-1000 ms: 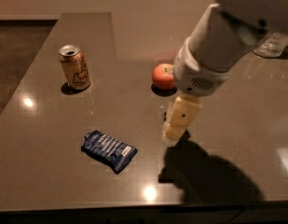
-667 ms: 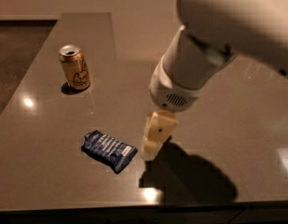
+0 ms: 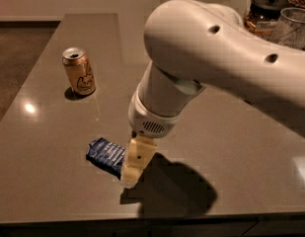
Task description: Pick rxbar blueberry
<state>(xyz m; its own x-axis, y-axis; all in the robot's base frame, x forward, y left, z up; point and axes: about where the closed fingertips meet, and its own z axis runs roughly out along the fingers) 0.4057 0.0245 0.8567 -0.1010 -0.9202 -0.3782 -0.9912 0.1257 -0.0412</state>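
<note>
Gripper [image 3: 130, 175] moved across over one end of rxbar blueberry [image 3: 105, 154], whether clamped unclear, lettering unreadable, gold can [image 3: 79, 71] beyond.

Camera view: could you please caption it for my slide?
The gripper covers one end of the rxbar blueberry; a can stands beyond.

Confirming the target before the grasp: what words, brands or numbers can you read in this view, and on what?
No text is legible.
rxbar blueberry: pale lettering, too blurred to read; the gripper is at its right end.
Soda can: a drawing, no readable words.
Jar label: too blurred.
</note>
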